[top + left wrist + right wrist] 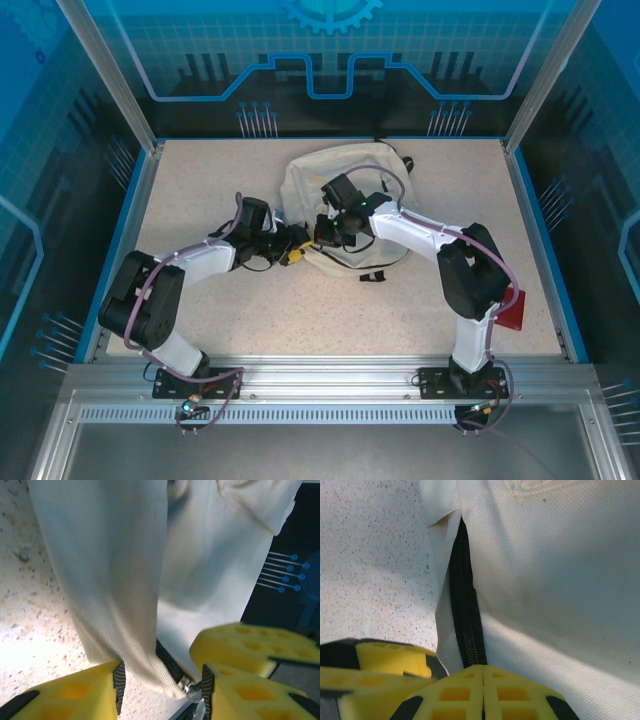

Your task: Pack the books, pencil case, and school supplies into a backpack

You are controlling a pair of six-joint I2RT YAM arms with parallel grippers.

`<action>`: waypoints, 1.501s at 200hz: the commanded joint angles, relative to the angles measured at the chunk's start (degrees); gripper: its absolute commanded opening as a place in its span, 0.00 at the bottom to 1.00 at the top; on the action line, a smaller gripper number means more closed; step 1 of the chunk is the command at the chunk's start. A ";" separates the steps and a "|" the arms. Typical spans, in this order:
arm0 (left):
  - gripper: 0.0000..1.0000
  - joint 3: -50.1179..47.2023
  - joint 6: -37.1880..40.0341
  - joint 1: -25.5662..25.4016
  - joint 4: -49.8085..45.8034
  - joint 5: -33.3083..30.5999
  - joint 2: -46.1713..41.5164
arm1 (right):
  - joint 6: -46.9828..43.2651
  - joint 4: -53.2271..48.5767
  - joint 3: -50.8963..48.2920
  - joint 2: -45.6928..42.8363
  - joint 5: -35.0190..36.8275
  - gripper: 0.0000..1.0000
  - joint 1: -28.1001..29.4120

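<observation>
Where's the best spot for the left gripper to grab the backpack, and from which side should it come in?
Probably the raised fold of cream fabric beside the dark zipper, near the small metal slider. It stands up as a narrow ridge, so the left gripper, open astride it, can close across it, coming in low from the backpack's left edge.

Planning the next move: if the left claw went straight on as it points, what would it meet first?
The backpack: a fold of its cream fabric already lies between the parted jaws of the left claw, probably touching.
</observation>
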 commanded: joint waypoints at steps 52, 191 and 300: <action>0.37 5.28 -2.26 0.55 -0.98 -2.41 7.51 | 3.24 2.42 -3.86 -4.54 0.48 0.00 0.32; 0.00 7.13 2.38 2.94 -6.02 -7.23 7.74 | 2.44 -20.39 -5.33 -13.24 34.03 0.00 6.56; 0.00 9.58 5.40 6.41 -8.79 -7.77 6.87 | -5.02 -17.39 -6.99 -17.38 28.25 0.00 5.11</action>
